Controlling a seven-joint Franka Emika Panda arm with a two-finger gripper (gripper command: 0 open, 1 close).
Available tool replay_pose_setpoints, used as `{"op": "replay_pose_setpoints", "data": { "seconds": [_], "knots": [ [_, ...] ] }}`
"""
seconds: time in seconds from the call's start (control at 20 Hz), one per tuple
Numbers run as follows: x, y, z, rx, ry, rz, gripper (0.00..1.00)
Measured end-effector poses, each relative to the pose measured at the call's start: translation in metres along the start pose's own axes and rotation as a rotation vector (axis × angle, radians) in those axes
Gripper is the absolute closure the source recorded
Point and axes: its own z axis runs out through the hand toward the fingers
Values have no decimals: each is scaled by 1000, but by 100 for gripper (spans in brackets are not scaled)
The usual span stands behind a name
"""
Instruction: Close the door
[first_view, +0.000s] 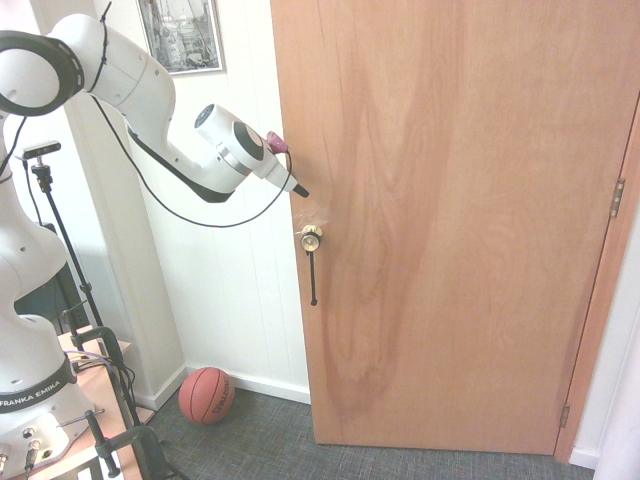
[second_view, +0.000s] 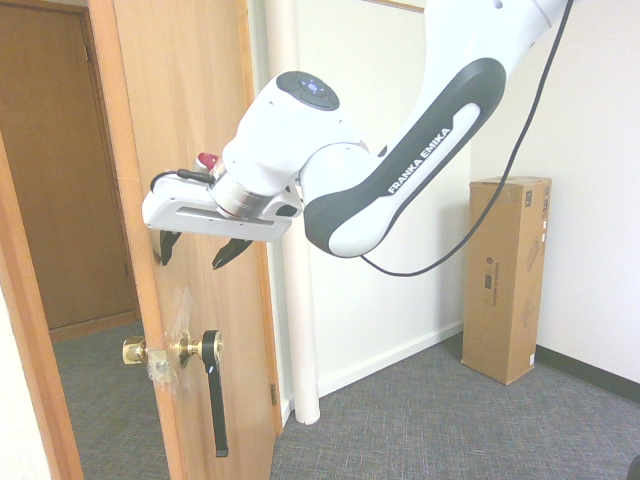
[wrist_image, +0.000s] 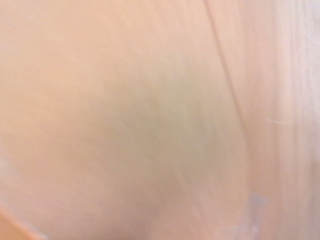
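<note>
Door (first_view: 460, 230): seen ajar; in the first exterior view, spread from the fingertips toward 3 o'clock, long axis set 12-to-6.
Gripper (second_view: 192, 258): fingers held spread beside the latch edge; contact cannot be told.
Brass knob (first_view: 311, 239): placed at 6 o'clock, just below the fingertips.
Push: probably best applied near this free edge.

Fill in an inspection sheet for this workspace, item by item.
Surface: grey carpeted floor; no worktop in the door area
Door: ajar, standing out from its frame
Knob: brass, dark strap hanging from it, clear tape around the knob area
Clutter: basketball by the wall; tall cardboard box standing near the corner
Gripper: open, above the knob, nothing held
Cables: one loops below the arm
Surroundings: white wall, framed picture
</note>
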Motion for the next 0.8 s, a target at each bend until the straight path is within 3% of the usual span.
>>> {"op": "replay_pose_setpoints", "data": {
  "seconds": [0.45, 0.8],
  "knots": [
    [26, 29, -35, 82, -15, 128, 100],
    [20, 37, -40, 95, -44, 167, 100]
  ]
}}
